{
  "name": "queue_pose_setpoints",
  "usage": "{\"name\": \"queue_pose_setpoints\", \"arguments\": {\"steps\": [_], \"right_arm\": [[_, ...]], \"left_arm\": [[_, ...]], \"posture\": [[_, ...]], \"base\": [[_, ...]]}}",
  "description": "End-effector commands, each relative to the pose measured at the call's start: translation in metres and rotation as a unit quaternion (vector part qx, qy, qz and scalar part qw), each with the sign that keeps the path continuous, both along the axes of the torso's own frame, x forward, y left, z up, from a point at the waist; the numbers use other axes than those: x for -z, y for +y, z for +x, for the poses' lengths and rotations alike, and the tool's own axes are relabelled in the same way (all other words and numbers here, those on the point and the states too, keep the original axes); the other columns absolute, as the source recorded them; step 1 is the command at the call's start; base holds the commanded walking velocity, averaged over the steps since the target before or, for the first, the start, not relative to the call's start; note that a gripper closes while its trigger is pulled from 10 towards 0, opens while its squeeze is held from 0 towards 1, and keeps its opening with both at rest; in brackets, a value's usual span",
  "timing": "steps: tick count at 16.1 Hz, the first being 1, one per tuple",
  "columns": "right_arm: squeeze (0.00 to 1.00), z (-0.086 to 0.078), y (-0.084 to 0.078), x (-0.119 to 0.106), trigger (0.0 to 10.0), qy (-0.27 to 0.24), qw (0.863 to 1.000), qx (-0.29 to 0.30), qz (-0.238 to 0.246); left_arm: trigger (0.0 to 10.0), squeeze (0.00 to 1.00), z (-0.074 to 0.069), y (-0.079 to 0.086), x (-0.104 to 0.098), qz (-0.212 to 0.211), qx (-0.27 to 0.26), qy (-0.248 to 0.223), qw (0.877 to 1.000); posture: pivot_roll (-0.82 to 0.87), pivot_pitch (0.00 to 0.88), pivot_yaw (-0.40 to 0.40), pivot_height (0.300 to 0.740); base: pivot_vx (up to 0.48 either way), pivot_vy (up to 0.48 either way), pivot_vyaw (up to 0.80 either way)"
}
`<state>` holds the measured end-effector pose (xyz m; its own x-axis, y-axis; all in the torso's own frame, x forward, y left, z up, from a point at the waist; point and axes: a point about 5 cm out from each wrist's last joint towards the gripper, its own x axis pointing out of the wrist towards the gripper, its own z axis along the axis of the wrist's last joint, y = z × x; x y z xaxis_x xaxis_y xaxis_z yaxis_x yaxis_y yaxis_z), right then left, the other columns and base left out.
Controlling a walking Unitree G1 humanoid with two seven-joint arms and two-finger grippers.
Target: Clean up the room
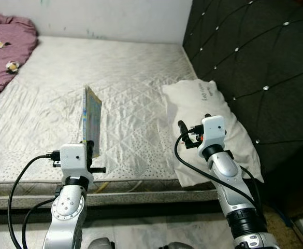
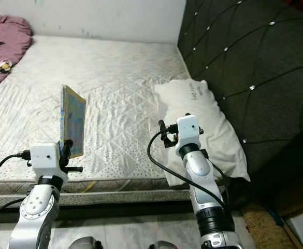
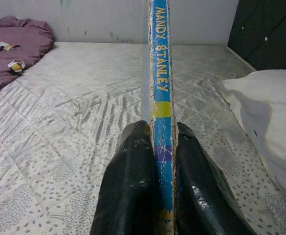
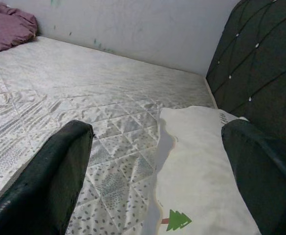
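My left gripper is shut on the lower end of a thin blue and yellow picture book. The book stands upright on edge over the front part of the bed. Its spine reads "MANDY STANLEY". My right gripper is open with nothing between its fingers. It hovers over the front end of a white pillow, which lies along the bed's right side and overhangs the front edge. A small green tree print shows on the pillow.
The white quilted mattress stretches ahead to a pale wall. A purple blanket with small flowers is bunched at the far left corner. A dark tufted headboard walls off the right. The bed's front edge is just below my arms.
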<state>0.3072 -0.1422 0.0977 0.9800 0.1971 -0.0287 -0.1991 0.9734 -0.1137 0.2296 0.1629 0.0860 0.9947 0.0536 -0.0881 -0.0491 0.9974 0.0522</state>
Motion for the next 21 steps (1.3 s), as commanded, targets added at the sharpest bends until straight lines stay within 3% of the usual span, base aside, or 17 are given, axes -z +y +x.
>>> {"name": "queue_pose_setpoints", "arguments": {"steps": [1, 11, 21], "right_arm": [[0.00, 0.0009, -0.0036, -0.0057, 10.0, -0.011, 1.000, 0.004, -0.001], [0.00, 0.0012, -0.0032, -0.0062, 10.0, -0.011, 1.000, 0.006, 0.003], [0.00, -0.0001, -0.0053, -0.0074, 10.0, -0.016, 1.000, 0.010, 0.011]], "left_arm": [[10.0, 0.00, 0.0029, -0.0029, -0.0150, 0.000, 0.010, -0.040, 0.999], [10.0, 0.00, 0.0033, -0.0026, -0.0144, -0.001, 0.012, -0.037, 0.999], [10.0, 0.00, 0.0024, 0.0009, -0.0112, -0.005, -0.012, -0.028, 1.000]], "posture": [[0.00, 0.000, -0.078, 0.740], [0.00, 0.001, -0.076, 0.740], [0.01, 0.000, -0.076, 0.740]], "base": [[0.345, 0.000, 0.00], [0.345, 0.000, -0.13], [0.000, 0.000, 0.00]]}}
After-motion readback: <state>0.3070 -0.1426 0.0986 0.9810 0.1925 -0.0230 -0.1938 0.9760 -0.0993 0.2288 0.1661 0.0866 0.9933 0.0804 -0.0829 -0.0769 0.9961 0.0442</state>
